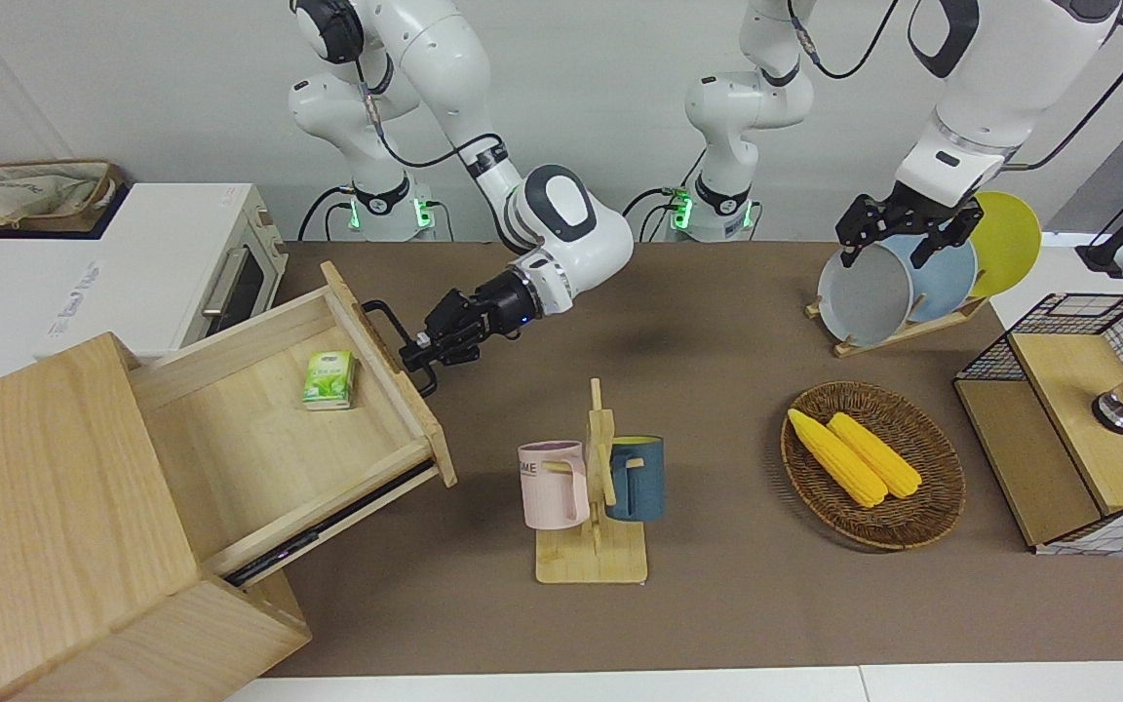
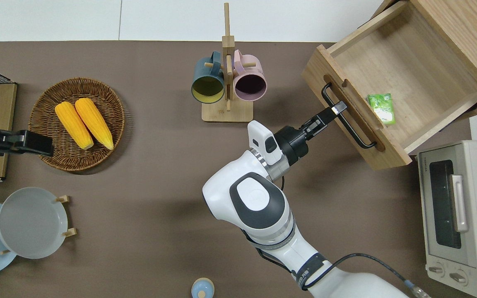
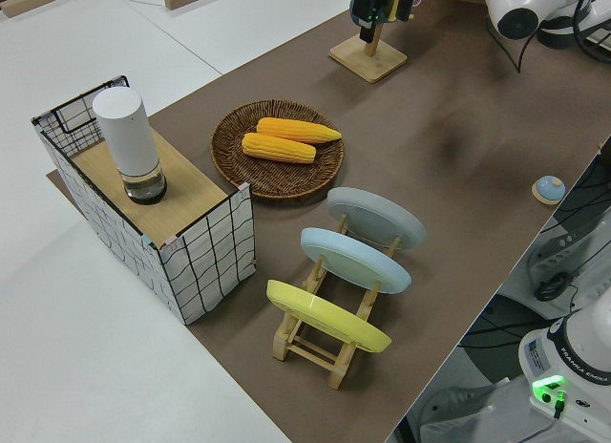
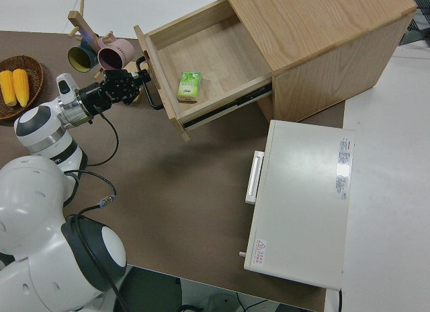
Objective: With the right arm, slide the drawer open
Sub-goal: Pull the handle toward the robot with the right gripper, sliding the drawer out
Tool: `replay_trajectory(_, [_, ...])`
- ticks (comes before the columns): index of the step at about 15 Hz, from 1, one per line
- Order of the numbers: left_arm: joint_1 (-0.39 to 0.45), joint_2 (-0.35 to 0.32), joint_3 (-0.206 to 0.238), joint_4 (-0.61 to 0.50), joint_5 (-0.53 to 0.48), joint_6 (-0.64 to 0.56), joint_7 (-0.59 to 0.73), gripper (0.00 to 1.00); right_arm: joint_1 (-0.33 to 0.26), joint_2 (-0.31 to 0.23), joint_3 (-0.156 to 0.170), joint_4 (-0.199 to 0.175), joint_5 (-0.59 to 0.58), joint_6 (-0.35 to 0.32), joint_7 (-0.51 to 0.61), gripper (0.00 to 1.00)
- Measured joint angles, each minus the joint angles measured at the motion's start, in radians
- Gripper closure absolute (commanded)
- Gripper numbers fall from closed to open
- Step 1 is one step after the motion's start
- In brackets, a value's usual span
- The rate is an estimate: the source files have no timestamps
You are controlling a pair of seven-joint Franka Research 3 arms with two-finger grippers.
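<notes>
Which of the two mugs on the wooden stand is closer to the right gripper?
The pink mug; it hangs toward the right gripper, while the dark blue mug hangs away from it.

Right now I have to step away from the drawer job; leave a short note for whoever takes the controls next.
Right hand: at the black bar handle of the drawer, fingers around the bar; whether they are clamped is not clear.
Left arm: parked.
Drawer: pulled well out of the light-wood cabinet, a small green packet lying inside near the drawer's front.
Done: the slide-open looks essentially complete.
Left: let go of the handle and back the right arm away, minding the mug rack close by.
</notes>
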Motion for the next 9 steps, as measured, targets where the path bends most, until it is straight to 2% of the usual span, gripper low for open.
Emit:
replay_trajectory(5, [0.000,0.000,0.000,0.000,0.000,0.000,0.000,0.01,0.030,0.000,-0.005,0.000,0.016,-0.018,-0.007,1.000])
replay_trajectory(6, [0.000,0.000,0.000,0.000,0.000,0.000,0.000,0.01,0.030,0.000,-0.005,0.000,0.016,-0.018,-0.008,0.905])
replay_trajectory(7, [0.000,0.000,0.000,0.000,0.000,0.000,0.000,0.01,0.031,0.000,-0.006,0.000,0.016,-0.018,-0.008,0.525])
replay_trajectory(8, [0.000,0.000,0.000,0.000,0.000,0.000,0.000,0.01,0.033,0.000,-0.008,0.000,0.016,-0.018,-0.008,0.088])
replay_trajectory(9, [0.000,0.000,0.000,0.000,0.000,0.000,0.000,0.01,0.035,0.000,-0.010,0.000,0.017,-0.018,-0.015,0.018])
